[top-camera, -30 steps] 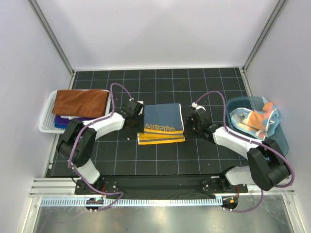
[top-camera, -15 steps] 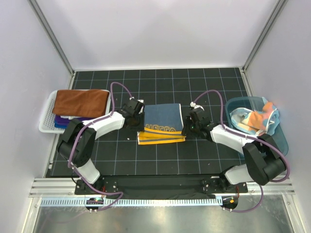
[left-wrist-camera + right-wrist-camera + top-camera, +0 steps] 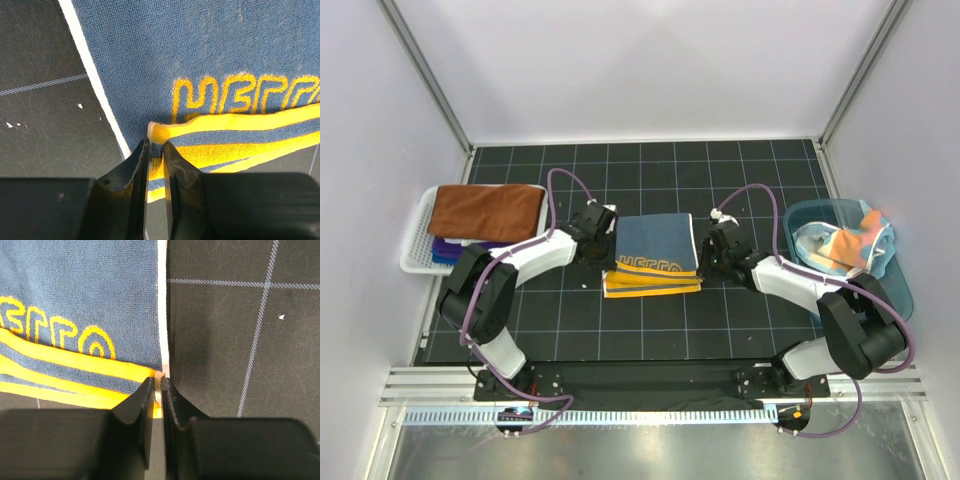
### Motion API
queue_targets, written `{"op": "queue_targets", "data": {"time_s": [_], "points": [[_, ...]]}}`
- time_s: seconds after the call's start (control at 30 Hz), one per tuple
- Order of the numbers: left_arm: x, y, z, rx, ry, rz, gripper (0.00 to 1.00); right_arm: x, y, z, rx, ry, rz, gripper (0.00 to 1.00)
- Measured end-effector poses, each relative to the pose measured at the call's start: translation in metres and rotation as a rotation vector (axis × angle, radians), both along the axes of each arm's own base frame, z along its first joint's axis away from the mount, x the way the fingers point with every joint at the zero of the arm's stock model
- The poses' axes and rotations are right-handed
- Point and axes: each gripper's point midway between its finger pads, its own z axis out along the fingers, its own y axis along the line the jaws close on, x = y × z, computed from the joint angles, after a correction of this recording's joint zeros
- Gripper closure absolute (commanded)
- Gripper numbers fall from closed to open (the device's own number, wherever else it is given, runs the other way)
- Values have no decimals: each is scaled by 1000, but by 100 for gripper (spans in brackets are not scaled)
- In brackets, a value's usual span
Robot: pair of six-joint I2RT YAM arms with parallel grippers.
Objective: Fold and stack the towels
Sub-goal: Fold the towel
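Note:
The navy-and-yellow striped towel (image 3: pixel 655 253) lies partly folded in the middle of the black grid mat, its yellow stripes at the near edge. My left gripper (image 3: pixel 604 243) is shut on the towel's left near corner (image 3: pixel 157 137). My right gripper (image 3: pixel 703 252) is shut on the right near corner (image 3: pixel 159 376). A rust brown towel (image 3: pixel 485 210) lies on top of a purple one (image 3: pixel 447 246) in the basket at the left. Orange (image 3: pixel 848 243), light blue and white towels sit crumpled in the tub at the right.
The white slatted basket (image 3: pixel 415 252) stands at the mat's left edge. The teal round tub (image 3: pixel 898 283) stands at the right edge. Grey walls and metal posts close in the back and sides.
Both grippers have closed on the towel's near corners, barely moving. The fold is about unchanged.

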Motion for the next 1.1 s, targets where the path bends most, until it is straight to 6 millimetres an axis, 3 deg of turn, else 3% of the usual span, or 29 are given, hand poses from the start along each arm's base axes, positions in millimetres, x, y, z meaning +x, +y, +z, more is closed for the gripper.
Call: {"op": "queue_targets", "data": {"time_s": [0.43,0.7,0.9,1.0,1.1], "points": [[2,-2,7,-5,-8,-3,100,5,2,9,3,-14,2,99],[12,-4,35,-26,-73,5,100,24,5,52,10,-103,-7,99],[45,-8,78,-19,-196,29,100,57,11,103,3,-194,-24,99],[73,-11,119,-25,-299,49,100,93,17,139,15,-259,-36,99],[113,-9,166,-50,-417,91,100,133,16,169,27,-322,-68,99]]}}
